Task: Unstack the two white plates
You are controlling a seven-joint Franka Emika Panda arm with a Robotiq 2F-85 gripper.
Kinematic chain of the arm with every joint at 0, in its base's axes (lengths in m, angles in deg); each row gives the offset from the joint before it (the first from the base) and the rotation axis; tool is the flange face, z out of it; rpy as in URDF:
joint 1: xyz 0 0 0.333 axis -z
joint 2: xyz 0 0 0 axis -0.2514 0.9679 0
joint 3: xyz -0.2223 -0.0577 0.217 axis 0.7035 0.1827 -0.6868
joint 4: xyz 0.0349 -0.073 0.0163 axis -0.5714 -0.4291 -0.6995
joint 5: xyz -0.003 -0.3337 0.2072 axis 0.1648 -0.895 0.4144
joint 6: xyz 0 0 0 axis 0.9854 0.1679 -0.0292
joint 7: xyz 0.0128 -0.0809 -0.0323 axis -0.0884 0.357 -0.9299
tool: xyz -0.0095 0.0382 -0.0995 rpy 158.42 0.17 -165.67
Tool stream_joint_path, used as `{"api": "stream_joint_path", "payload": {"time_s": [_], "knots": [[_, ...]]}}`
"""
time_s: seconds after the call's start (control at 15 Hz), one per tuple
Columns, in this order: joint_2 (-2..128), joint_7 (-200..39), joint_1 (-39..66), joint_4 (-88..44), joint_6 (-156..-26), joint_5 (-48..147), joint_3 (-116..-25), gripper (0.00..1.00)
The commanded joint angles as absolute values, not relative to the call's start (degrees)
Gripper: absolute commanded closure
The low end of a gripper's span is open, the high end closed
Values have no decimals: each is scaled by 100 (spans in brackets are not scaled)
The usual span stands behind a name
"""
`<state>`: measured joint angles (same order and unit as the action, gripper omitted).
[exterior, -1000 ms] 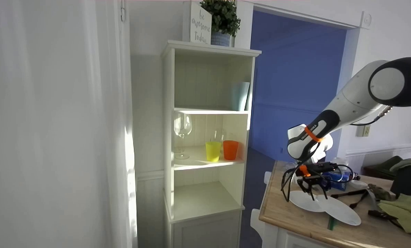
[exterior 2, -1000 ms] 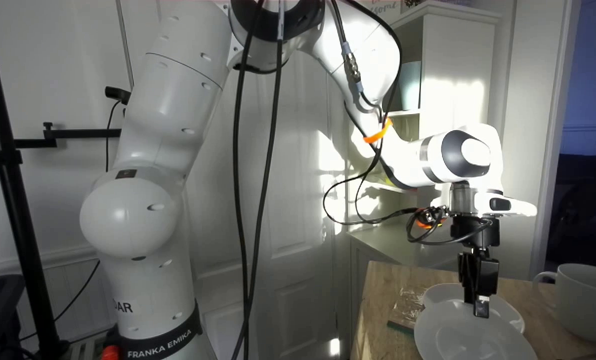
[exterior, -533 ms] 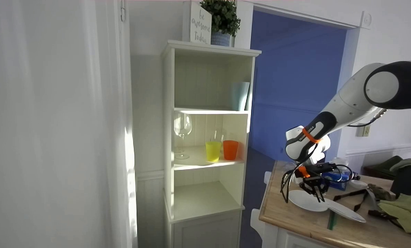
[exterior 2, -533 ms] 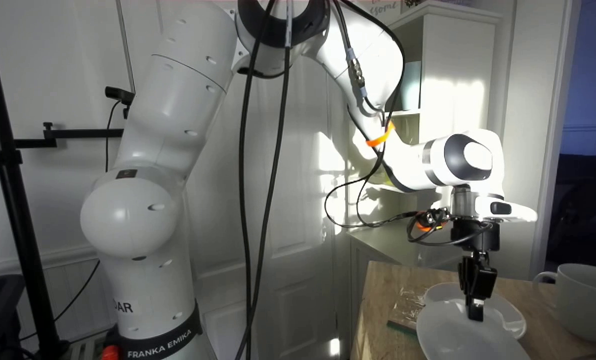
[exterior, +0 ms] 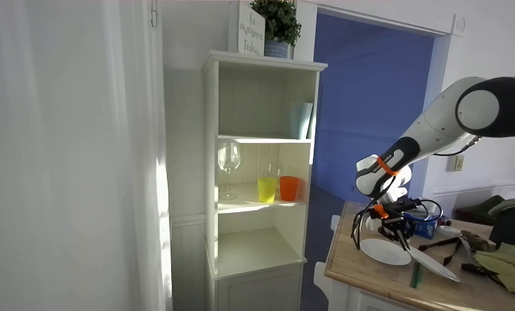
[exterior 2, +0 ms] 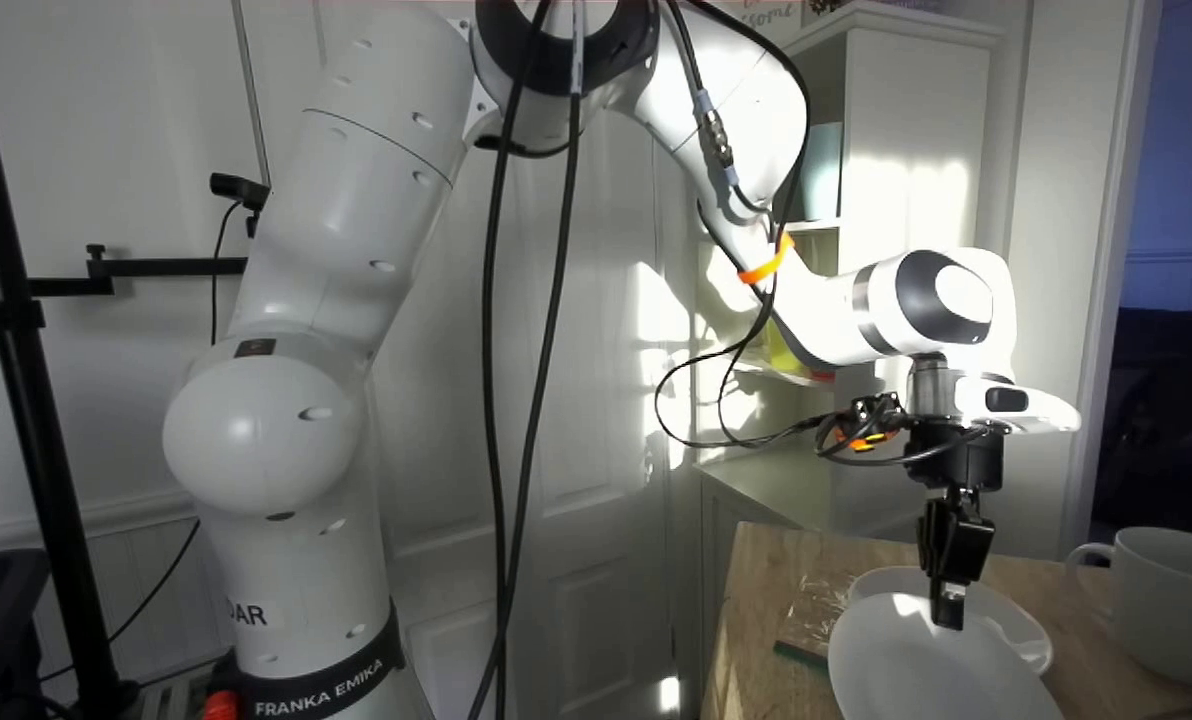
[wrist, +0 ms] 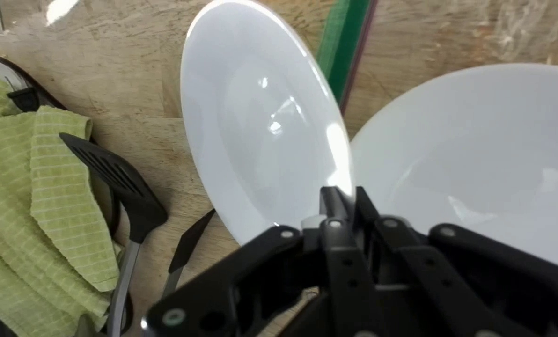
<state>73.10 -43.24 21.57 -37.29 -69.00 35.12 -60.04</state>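
My gripper [wrist: 348, 201] is shut on the rim of one white plate [wrist: 265, 121], which is tilted steeply. In an exterior view that held plate [exterior: 433, 264] slants down to the right from the fingertips [exterior: 405, 247]. The other white plate [wrist: 499, 135] lies flat on the table beside it. This flat plate also shows in both exterior views [exterior: 383, 252] [exterior 2: 1011, 620]. In an exterior view the held plate [exterior 2: 921, 665] stands nearer the camera and covers part of the flat plate, below the gripper [exterior 2: 949, 608]. Whether the held plate's low edge touches the table is unclear.
A plastic bag with a green strip [wrist: 347, 51] lies between the plates. A black spatula [wrist: 129, 187] and a green towel [wrist: 49, 201] lie on the held plate's far side. A white mug [exterior 2: 1176, 600] and a blue box [exterior: 425, 229] stand on the table [exterior: 361, 274].
The gripper was open over the plates' overlap one second ago. It has since shut on one plate's rim and risen slightly. That plate has tilted up; the flat one has barely moved.
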Motion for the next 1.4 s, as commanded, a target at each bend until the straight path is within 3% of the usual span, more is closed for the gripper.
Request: {"api": "stream_joint_path", "payload": {"time_s": [0.0,1.27,1.33], "knots": [[7275,-4128,1999,-3663,-6377,3499,-5930,94],[7257,-3556,1488,-4737,-5655,1563,-6050,93],[7272,-3558,1496,-4762,-5694,1470,-6071,89]]}}
